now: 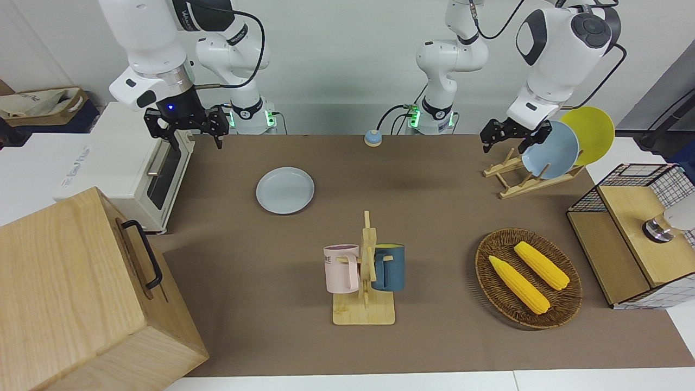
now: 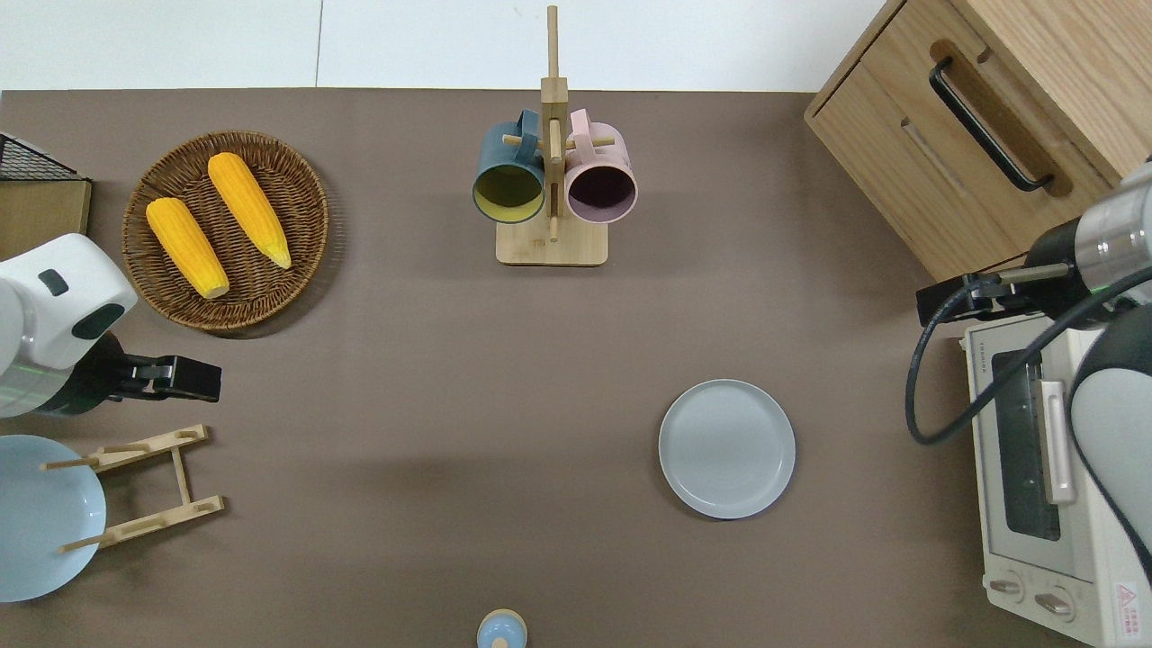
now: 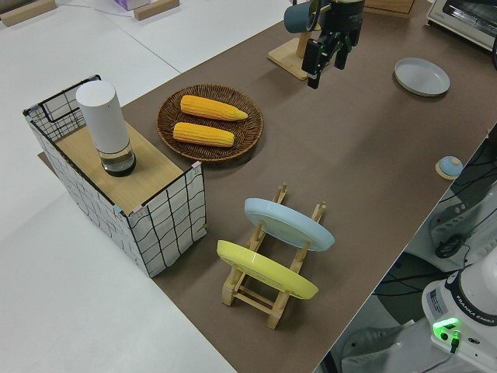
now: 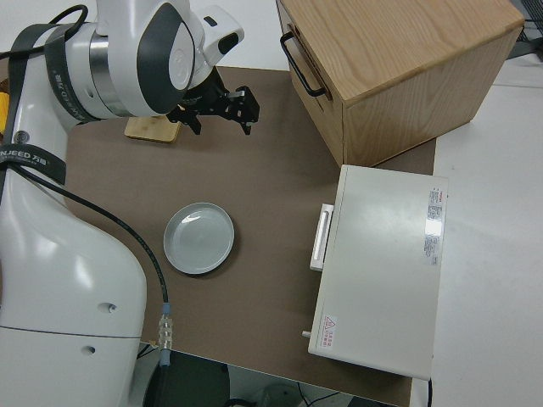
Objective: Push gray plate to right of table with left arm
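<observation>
The gray plate [image 1: 285,190] [image 2: 727,448] lies flat on the brown table [image 1: 434,347], a little toward the right arm's end and nearer to the robots than the mug rack. My left gripper [image 1: 505,141] [image 2: 212,380] hangs open and empty over the table at the left arm's end, between the corn basket and the plate rack, well apart from the gray plate [image 3: 422,76]. The left side view shows the left gripper [image 3: 324,61] with its fingers spread. My right arm is parked, its gripper [image 1: 196,138] [image 4: 225,119] open.
A mug rack [image 1: 365,271] holds a pink and a blue mug mid-table. A wicker basket [image 1: 528,278] of corn, a plate rack [image 1: 521,182] with a sky-blue and a yellow plate, and a wire crate [image 1: 635,233] fill the left arm's end. A toaster oven [image 1: 136,168] and wooden cabinet [image 1: 81,293] stand at the right arm's end.
</observation>
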Controlling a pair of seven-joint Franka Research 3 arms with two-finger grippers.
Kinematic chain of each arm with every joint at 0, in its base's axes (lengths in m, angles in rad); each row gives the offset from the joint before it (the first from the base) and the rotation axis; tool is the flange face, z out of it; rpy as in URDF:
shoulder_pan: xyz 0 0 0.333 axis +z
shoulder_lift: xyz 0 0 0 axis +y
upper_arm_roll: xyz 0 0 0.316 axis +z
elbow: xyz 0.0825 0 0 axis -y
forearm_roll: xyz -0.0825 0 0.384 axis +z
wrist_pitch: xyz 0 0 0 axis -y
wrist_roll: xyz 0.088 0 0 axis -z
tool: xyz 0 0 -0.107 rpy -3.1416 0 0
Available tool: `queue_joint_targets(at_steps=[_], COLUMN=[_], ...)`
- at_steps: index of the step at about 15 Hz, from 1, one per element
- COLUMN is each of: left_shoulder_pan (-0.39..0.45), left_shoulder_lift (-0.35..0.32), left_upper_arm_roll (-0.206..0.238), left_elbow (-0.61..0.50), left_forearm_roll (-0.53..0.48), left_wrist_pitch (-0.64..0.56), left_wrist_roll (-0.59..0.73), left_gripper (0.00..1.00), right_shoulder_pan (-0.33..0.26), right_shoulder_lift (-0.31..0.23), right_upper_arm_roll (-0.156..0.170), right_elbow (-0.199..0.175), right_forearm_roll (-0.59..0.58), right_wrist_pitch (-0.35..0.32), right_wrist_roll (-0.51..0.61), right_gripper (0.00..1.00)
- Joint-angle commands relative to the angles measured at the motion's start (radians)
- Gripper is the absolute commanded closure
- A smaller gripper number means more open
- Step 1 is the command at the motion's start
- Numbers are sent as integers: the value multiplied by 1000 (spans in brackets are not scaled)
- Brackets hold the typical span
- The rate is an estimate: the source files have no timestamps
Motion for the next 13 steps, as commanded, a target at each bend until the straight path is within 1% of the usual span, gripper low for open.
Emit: queue_joint_targets(at_steps=[1, 5, 13], left_shoulder_pan=[7, 7, 7], left_shoulder_lift=[-11, -11, -11], left_upper_arm_roll=[2, -1, -1], left_elbow=[19, 25, 25], left_forearm_roll=[20, 22, 23], left_wrist_pitch=[6, 33, 47], left_wrist_roll=[16, 16, 14], left_gripper=[5, 5, 5], right_shoulder_pan=[-1, -1, -1], right_shoulder_lift=[-6, -6, -6], right_upper_arm_roll=[0, 0, 0], right_elbow=[1, 1, 1], right_forearm_roll=[7, 7, 7], right_wrist_pitch=[-11, -11, -11], right_wrist_roll=[3, 3, 3], right_gripper=[17, 17, 17])
